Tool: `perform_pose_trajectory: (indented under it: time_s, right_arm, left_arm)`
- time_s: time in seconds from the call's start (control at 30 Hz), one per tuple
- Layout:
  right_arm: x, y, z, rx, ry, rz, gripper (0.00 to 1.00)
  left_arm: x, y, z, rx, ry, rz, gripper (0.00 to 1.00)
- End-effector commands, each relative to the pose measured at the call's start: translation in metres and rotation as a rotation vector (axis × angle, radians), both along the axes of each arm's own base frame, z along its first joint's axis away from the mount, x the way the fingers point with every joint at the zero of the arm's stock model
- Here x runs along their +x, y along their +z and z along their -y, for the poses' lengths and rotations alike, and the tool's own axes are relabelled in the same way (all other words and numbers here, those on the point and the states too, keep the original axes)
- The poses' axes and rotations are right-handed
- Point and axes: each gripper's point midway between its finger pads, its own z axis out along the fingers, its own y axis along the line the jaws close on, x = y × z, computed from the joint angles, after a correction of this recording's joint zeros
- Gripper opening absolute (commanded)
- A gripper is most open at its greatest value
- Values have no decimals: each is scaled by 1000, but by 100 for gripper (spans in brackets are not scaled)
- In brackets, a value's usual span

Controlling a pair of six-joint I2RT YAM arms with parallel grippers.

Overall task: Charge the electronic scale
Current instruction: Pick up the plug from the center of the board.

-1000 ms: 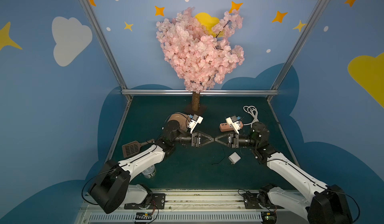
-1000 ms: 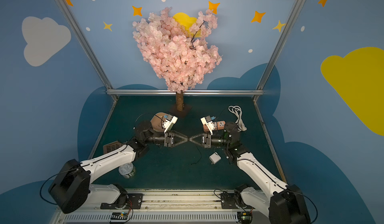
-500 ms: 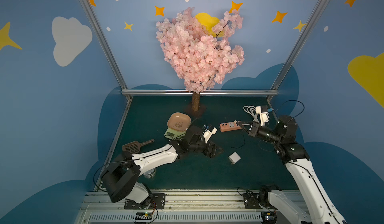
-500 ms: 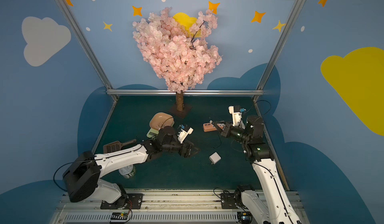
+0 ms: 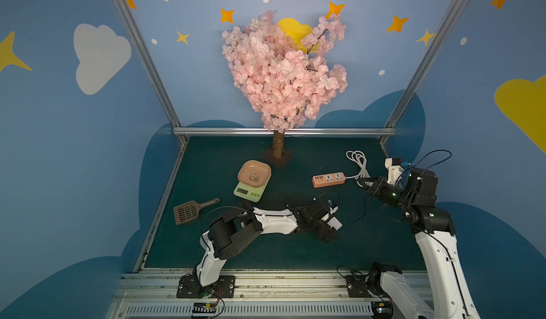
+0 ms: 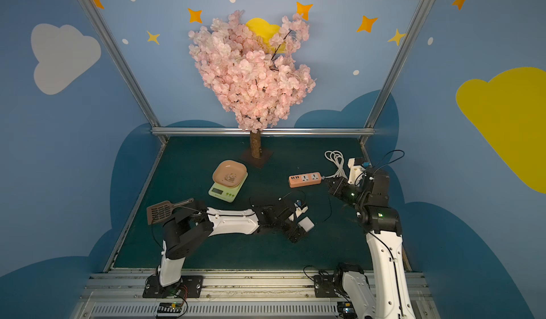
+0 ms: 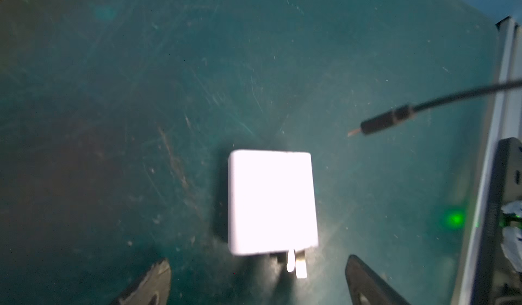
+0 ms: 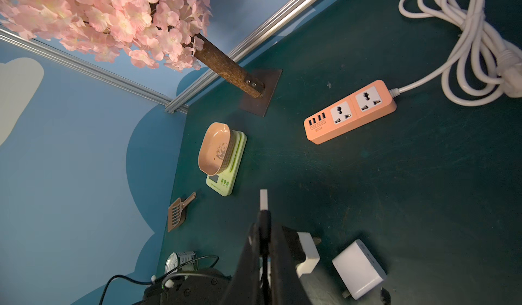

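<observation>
Nearest the rail, the left gripper (image 7: pixel 257 261) hangs released over the green mat (image 5: pixel 236 252). Its fingers (image 7: pixel 152 281) are spread wide on either side of the prongs of a white charger cube (image 7: pixel 271 201), which lies flat with its body just ahead of the fingertips. One plug of a black cable (image 7: pixel 378 124) points at the cube from just beside it, not touching. A small tin (image 8: pixel 180 259) stands by the left arm's base; what it holds cannot be told.

Farther in, a brown scoop (image 5: pixel 189 212) lies at the mat's left edge. On the right, the right gripper (image 8: pixel 264 218) is clenched on the cable's other end, and a pale connector tip sticks out past the fingertips.

The electronic scale (image 5: pixel 249 192) sits left of centre on the mat, between the scoop and the tree's foot. Its long axis runs near to far, angled slightly rightward. The display and green buttons lie face up at the near end, toward the robot. The panda tray (image 5: pixel 249 169) rests open side up on the far end, with a panda print on its floor.

Across the mat, well apart from the scale, an orange-pink power strip (image 5: pixel 328 179) lies sockets up. Its white cord (image 5: pixel 359 160) is coiled behind it. The blossom tree (image 5: pixel 280 75) stands at the back.
</observation>
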Motion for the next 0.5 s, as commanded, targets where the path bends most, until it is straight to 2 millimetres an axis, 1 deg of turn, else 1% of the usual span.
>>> perform_pose_trajectory:
  time_s: [0.0, 0.13, 0.37, 0.4, 0.43, 0.47]
  right_arm:
    - [-5, 7, 0, 7, 5, 0, 0]
    - [-5, 6, 2, 6, 2, -7, 0]
    - [-8, 8, 3, 0, 5, -11, 0]
    - [-9, 8, 2, 0, 8, -11, 0]
    - [-10, 8, 2, 1, 10, -13, 0]
    - [-10, 8, 1, 4, 15, -12, 0]
  left_arm:
    - [5, -11, 2, 58, -27, 53, 96]
    - [5, -19, 12, 76, -53, 83, 90]
    - [5, -26, 27, 74, -86, 144, 79]
    - [4, -26, 29, 64, -99, 148, 76]
    - [1, -25, 30, 54, -124, 150, 66]
    - [-1, -25, 30, 53, -138, 153, 59]
